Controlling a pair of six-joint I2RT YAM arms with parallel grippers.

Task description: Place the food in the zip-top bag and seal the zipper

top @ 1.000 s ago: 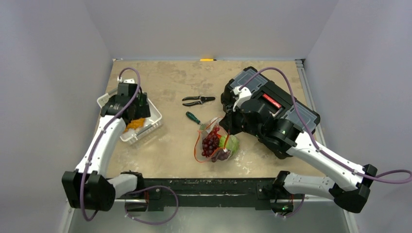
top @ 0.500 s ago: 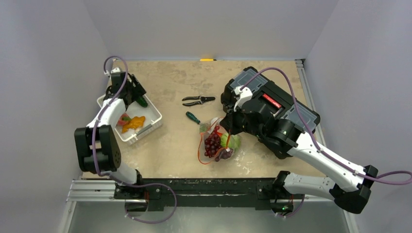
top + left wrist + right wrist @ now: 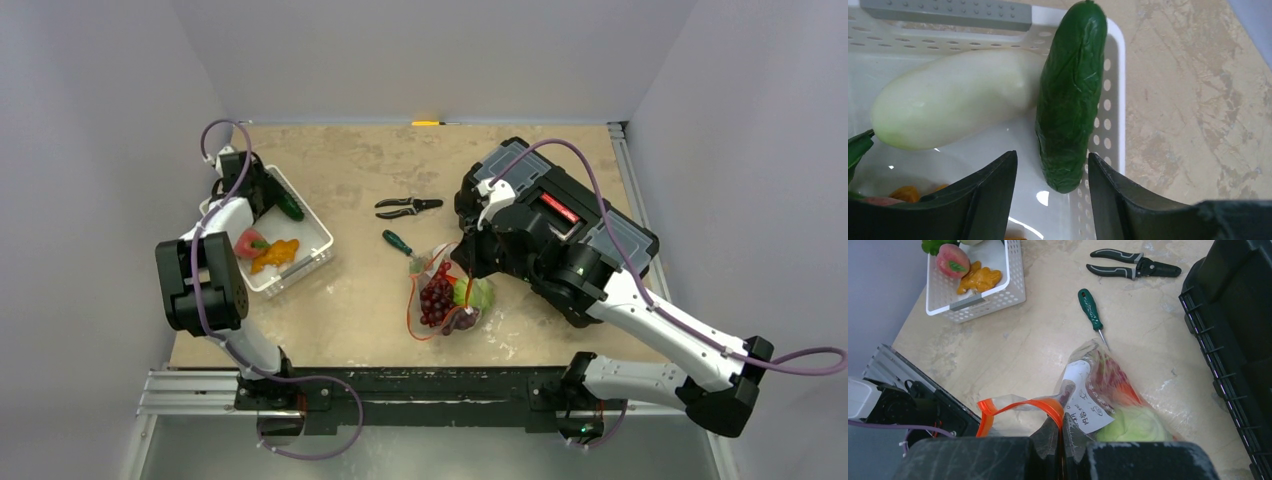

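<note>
The clear zip-top bag [image 3: 445, 295] lies mid-table with the purple grapes [image 3: 436, 297] and green cabbage [image 3: 480, 293] inside. My right gripper [image 3: 1062, 432] is shut on the bag's orange-red zipper strip [image 3: 1048, 405] and holds the mouth up. My left gripper [image 3: 1052, 195] is open over the white basket [image 3: 1115, 75], with the near tip of the green cucumber [image 3: 1070, 95] between its fingers, untouched. A pale white vegetable [image 3: 953, 100] lies beside the cucumber. The peach [image 3: 246, 243] and lumpy orange item [image 3: 275, 255] also lie in the basket.
Black-handled pliers [image 3: 408, 207] and a green-handled screwdriver [image 3: 396, 241] lie behind the bag. A black toolbox [image 3: 560, 215] stands at the right, under my right arm. The basket [image 3: 318, 238] sits at the table's left edge.
My left arm has folded back and its gripper has moved to the far end of the basket, over the cucumber. The right gripper still holds the zipper strip; the bag shifted slightly.
</note>
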